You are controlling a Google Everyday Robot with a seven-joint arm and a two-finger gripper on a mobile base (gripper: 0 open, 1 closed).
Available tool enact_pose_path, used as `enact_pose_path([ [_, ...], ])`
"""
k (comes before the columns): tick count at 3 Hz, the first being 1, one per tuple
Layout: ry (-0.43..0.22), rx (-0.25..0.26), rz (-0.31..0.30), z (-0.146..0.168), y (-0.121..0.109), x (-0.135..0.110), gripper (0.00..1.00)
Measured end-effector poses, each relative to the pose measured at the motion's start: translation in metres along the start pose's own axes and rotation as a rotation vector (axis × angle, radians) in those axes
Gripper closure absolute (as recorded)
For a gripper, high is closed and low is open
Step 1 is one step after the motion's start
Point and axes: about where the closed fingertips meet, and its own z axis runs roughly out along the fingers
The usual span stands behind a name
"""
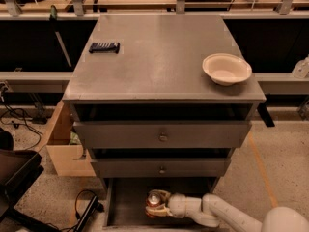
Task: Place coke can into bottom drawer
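Note:
The coke can, red with a silver top, stands upright inside the open bottom drawer, near the middle of its dark floor. My gripper reaches in from the lower right on a white arm and its fingers are shut around the can. Whether the can rests on the drawer floor or hangs just above it cannot be told.
The grey cabinet top holds a white bowl at the right and a small dark object at the left. Two knobbed drawers sit above the open one. A cardboard box and cables lie at the left.

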Motion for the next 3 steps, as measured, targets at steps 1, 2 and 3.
enact_pose_path([
  [1,0.002,-0.05,0.002,0.011,-0.01,0.019,1.0],
  [2,-0.004,-0.089,0.011,0.02,-0.015,0.04,1.0],
  [3,-0.003,-0.116,0.017,0.028,-0.02,0.058,1.0],
])
